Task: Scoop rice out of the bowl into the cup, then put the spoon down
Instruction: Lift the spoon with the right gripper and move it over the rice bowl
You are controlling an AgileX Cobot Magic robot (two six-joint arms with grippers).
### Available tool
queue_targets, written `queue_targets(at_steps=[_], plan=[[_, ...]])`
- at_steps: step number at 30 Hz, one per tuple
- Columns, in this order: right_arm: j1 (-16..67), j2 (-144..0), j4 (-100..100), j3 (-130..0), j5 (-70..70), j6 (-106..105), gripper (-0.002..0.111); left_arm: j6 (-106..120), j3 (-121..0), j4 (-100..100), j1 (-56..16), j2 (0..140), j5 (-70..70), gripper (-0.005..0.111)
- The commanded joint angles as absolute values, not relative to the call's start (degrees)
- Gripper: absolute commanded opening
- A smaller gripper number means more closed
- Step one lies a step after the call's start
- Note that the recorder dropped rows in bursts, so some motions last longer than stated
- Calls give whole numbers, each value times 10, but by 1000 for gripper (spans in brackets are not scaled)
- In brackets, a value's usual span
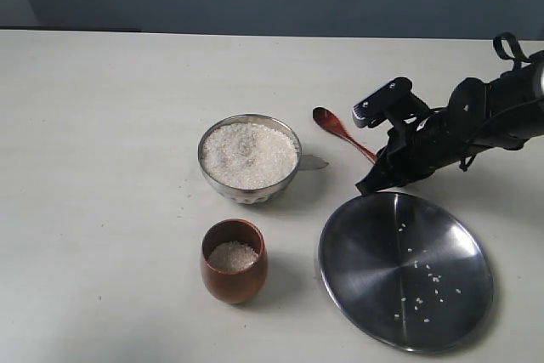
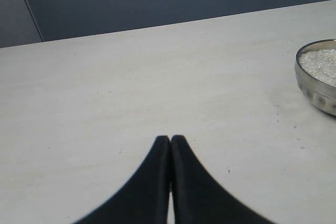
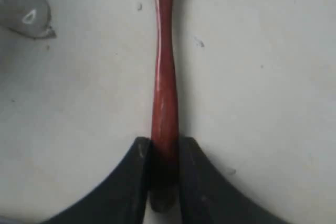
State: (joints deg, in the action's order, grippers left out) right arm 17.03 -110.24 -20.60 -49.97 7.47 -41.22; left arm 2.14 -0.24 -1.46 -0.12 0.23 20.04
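Observation:
The steel bowl (image 1: 249, 159) holds a heap of white rice (image 1: 248, 154) at the table's middle; its rim also shows in the left wrist view as the bowl (image 2: 316, 74). In front of it stands the wooden cup (image 1: 234, 261) with some rice (image 1: 233, 255) inside. The reddish-brown spoon (image 1: 340, 131) lies low over the table right of the bowl, head toward the bowl. My right gripper (image 1: 374, 178) is shut on the spoon's handle end (image 3: 164, 103). My left gripper (image 2: 170, 141) is shut on nothing, over bare table, and is outside the exterior view.
A flat steel plate (image 1: 405, 269) with several scattered grains lies at the front right, just in front of the right gripper. The bowl's small handle tab (image 1: 313, 161) points toward the spoon. A few loose grains lie on the table by the bowl.

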Motion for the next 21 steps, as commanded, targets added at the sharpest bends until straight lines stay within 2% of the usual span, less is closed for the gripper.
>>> queue_targets(at_steps=[1, 9, 13, 21], plan=[[167, -1106, -198, -500, 94, -415, 0, 22, 0, -16, -2, 0, 193, 1], [175, -1029, -176, -557, 199, -418, -1, 22, 0, -16, -2, 0, 193, 1], [205, -978, -114, -597, 303, -418, -1, 22, 0, -16, -2, 0, 193, 1], [318, -960, 181, -679, 499, -206, -1, 22, 0, -16, -2, 0, 193, 1]])
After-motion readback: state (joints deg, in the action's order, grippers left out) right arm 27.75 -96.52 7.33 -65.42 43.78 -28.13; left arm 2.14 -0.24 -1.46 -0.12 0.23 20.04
